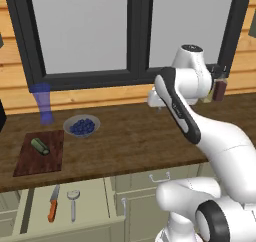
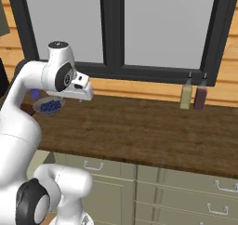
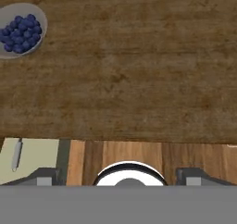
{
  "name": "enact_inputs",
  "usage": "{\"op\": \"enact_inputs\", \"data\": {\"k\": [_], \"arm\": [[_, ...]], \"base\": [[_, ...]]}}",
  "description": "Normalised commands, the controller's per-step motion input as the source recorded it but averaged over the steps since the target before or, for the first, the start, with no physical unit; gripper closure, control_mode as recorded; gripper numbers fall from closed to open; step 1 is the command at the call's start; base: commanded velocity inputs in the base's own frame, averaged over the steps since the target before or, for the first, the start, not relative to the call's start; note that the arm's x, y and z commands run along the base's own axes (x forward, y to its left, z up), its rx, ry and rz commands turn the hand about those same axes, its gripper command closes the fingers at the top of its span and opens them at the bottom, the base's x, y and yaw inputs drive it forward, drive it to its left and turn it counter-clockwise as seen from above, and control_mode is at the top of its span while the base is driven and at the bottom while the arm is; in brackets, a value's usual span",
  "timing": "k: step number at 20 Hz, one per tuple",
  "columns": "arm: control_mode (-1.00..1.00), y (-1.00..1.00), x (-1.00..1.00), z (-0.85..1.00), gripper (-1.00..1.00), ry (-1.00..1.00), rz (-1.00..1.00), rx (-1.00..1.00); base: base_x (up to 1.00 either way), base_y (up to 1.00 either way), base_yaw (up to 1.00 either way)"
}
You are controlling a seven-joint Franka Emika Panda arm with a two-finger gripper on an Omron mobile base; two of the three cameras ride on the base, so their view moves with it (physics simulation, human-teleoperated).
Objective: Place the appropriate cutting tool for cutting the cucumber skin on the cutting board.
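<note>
Peeler point(image 1: 73, 203) lies lengthwise in the open drawer point(image 1: 95, 198) (head toward the counter).

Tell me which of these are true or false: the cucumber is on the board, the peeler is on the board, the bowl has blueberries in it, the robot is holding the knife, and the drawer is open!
1. The cucumber lies on the cutting board. True.
2. The peeler is on the cutting board. False: it lies in the open drawer, beside the orange-handled knife.
3. The bowl has blueberries in it. True.
4. The robot is holding the knife. False: the gripper is open and empty, up over the counter.
5. The drawer is open. True.
</note>
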Motion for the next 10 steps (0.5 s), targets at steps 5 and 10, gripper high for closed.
{"op": "enact_inputs", "data": {"k": [5,10], "arm": [[-1.00,1.00,-0.12,-0.90,-1.00,0.30,0.00,0.12],[-1.00,1.00,-0.31,-0.75,-1.00,0.17,0.00,0.12]], "base": [[0.00,0.00,0.00],[0.00,0.00,0.00]]}}
